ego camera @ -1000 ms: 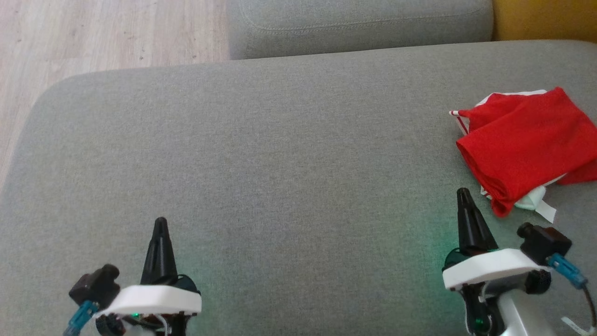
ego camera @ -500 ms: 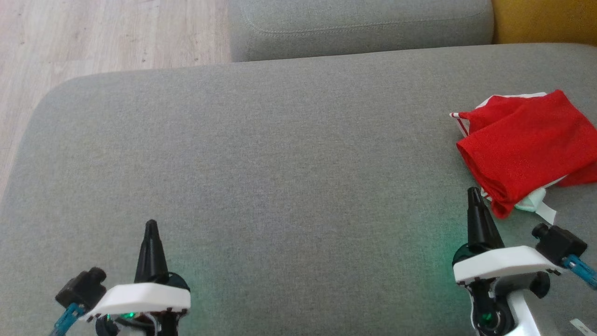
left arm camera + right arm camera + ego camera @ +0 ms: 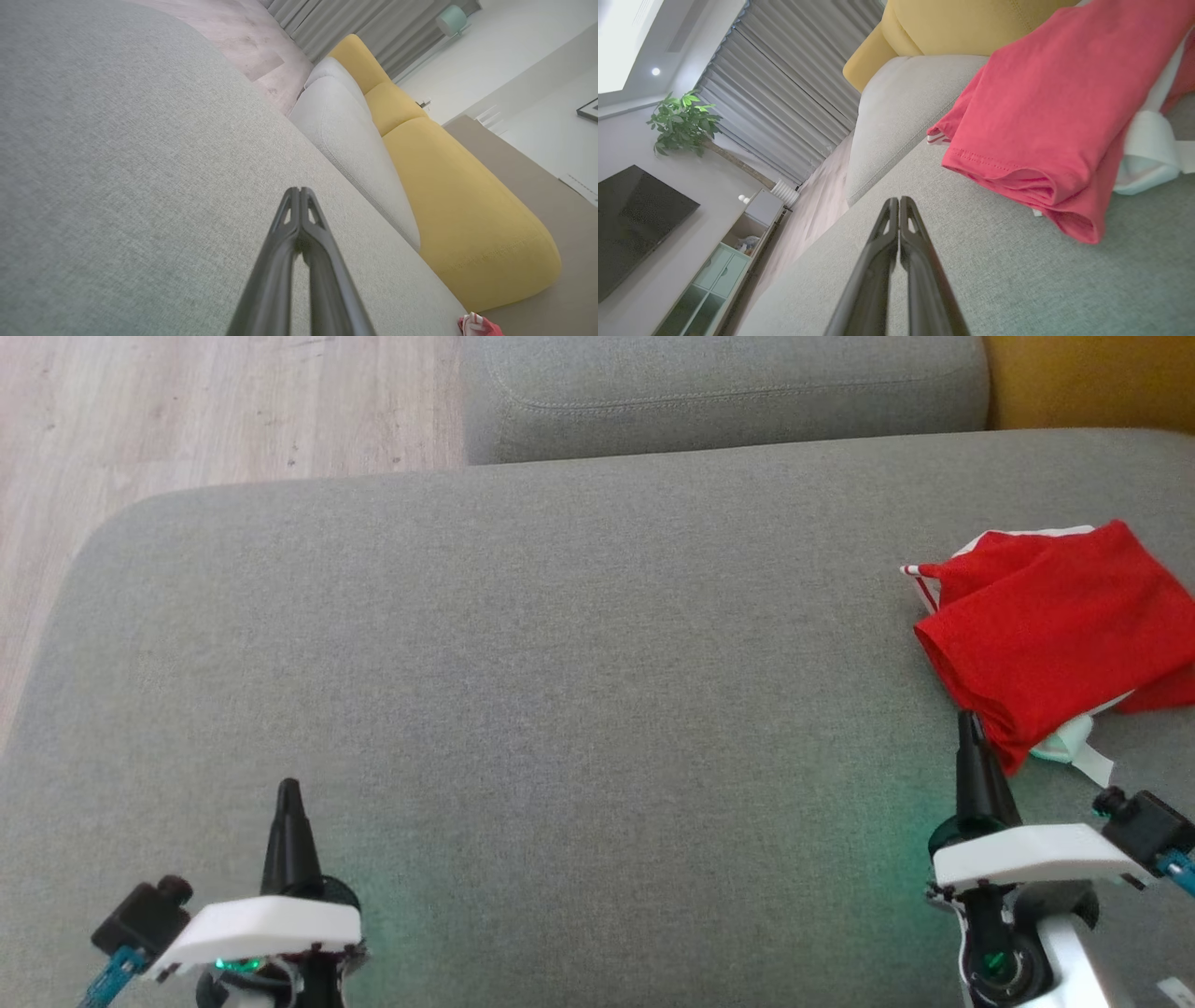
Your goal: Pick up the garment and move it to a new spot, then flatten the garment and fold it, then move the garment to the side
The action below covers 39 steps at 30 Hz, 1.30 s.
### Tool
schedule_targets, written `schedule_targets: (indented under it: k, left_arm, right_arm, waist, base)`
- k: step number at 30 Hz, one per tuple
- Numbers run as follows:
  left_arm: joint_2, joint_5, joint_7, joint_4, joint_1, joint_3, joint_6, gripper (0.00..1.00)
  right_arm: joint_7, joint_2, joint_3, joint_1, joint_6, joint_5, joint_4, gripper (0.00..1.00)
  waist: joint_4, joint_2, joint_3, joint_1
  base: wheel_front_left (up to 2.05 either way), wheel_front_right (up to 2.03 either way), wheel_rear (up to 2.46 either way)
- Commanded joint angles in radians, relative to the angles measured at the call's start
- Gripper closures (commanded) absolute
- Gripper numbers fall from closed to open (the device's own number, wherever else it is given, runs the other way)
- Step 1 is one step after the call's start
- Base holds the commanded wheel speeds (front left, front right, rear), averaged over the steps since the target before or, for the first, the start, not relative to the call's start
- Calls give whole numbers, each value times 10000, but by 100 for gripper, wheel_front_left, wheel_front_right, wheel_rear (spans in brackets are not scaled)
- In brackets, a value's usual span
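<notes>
A: Quick one: where's the garment [image 3: 1055, 635]?
B: Far right of the grey seat cushion [image 3: 560, 663]. It's red w/ white bits underneath, bunched in a rough fold, and partly cut off by the frame edge.
A: What's around it?
B: Behind it there's a grey back cushion [image 3: 719, 392], w/ a yellow cushion [image 3: 1092, 378] in the right corner. Wood floor [image 3: 187, 411] is off to the left. The right wrist view also has grey curtains [image 3: 784, 93], a potted plant [image 3: 684, 121], a dark TV [image 3: 635, 219] and a low cabinet [image 3: 728, 261].
A: Anything in the way?
B: Just bare grey fabric btw the two arms and across to the cloth.
A: Arms?
B: Low on the left is the left pincer [image 3: 288, 789], fingers pressed together and empty, well apart from the garment. On the other side the right pincer [image 3: 967, 721] is also pressed together and empty, w/ its tip just beside the garment's near-left corner. The right wrist view has a strip of cushion btw tip and hem, so they're not touching.
A: Vs a sec ago?
B: The camera tipped a little, so the whole scene sits a bit lower. Beyond that, the right pincer has closed in on the garment's corner. The left pincer has drifted out to its left and lower in frame. Both were pressed together then too. The garment has the same shape and spot.
</notes>
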Motion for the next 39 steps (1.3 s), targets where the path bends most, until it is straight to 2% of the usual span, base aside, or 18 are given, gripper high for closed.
schedule_targets:
  k: [1,39]
  left_arm:
    - [49,-194,37,-370,-422,284,-108,100]
    - [60,-3598,1107,-516,-489,1101,-260,100]
  right_arm:
    - [75,-195,4,-311,29,265,-374,100]
    - [1114,-231,-650,-218,49,4348,-687,100]
  waist:
    - [3,0,-6,0]
    - [89,0,-211,0]
  base:
    - [0,0,0]
    - [0,0,0]
